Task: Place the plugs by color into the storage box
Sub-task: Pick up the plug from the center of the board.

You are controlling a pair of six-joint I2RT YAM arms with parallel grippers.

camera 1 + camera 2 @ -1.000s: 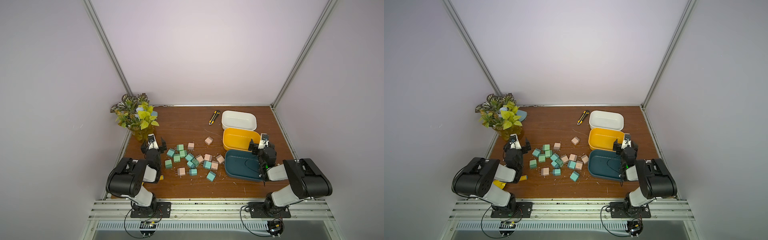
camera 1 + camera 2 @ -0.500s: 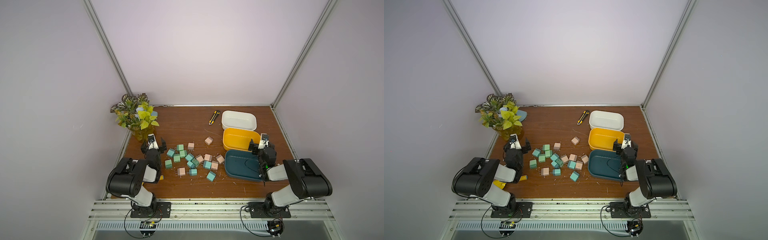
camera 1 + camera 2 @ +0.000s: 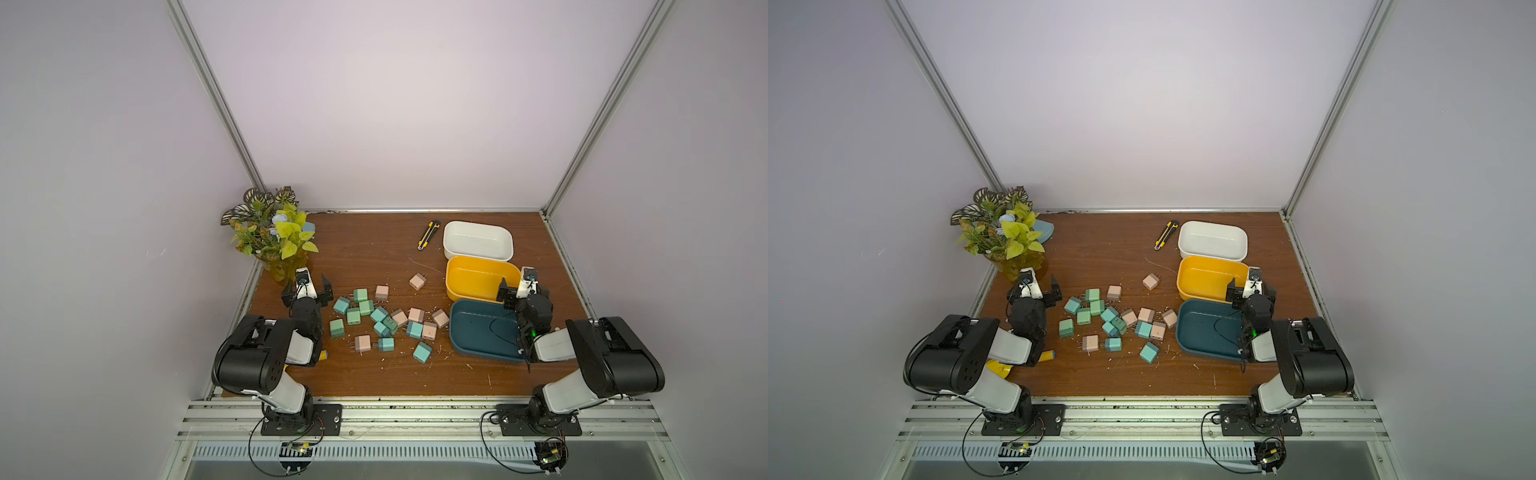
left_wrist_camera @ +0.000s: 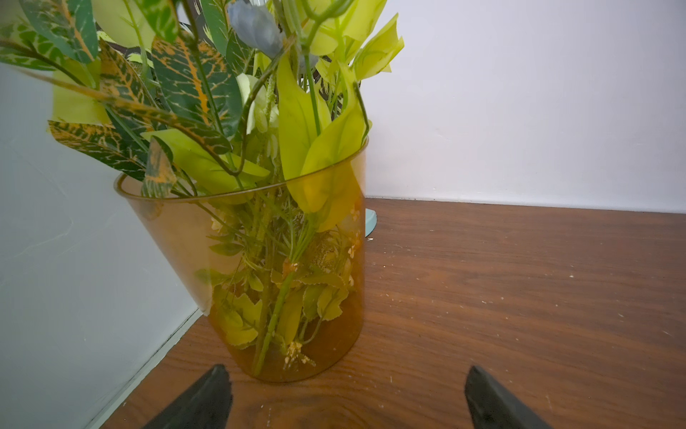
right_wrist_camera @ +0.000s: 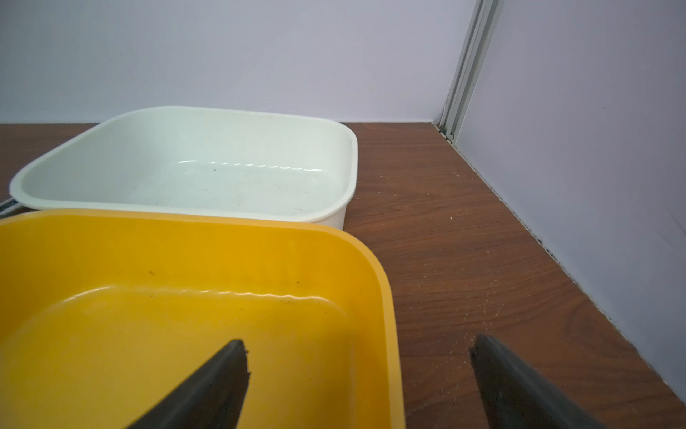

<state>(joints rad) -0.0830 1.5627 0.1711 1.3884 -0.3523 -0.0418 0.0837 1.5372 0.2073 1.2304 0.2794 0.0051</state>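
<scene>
Arms, in both top views: each is folded low with the elbow back over its base, forearm forward, wrist aimed away from the rail. The left gripper (image 3: 307, 291) sits beside the plant vase (image 3: 284, 270) at the left edge of the desk (image 3: 374, 374), fingers spread wide with nothing between them. The right gripper (image 3: 521, 293) hangs over the right end of the yellow box (image 3: 478, 276), where it meets the dark teal box (image 3: 478, 336). Its fingers are also wide and empty.

The plugs (image 3: 379, 314) lie loose on the desk in a mixed teal, mint and pink cluster between the two grippers. The nearest ones are just right of the left gripper but not touching it, and the cluster is well apart from the right gripper. One pink plug (image 3: 417, 281) lies alone, nearer the yellow box. The white box (image 3: 478, 239) is behind the yellow one, with the utility knife (image 3: 428, 235) beside it. All three boxes show bare floors.

Left wrist: two dark fingers (image 4: 208, 397) stand wide apart, with the vase close ahead and bare desk between the tips.

Right wrist: the fingers (image 5: 208, 386) are wide. One tip is over the yellow box floor, the other over the desk beside its rim. The white box touches the yellow one's far wall.

Compared with a second ago, nothing has changed: arms, fingers and plugs are all in the same spots.
</scene>
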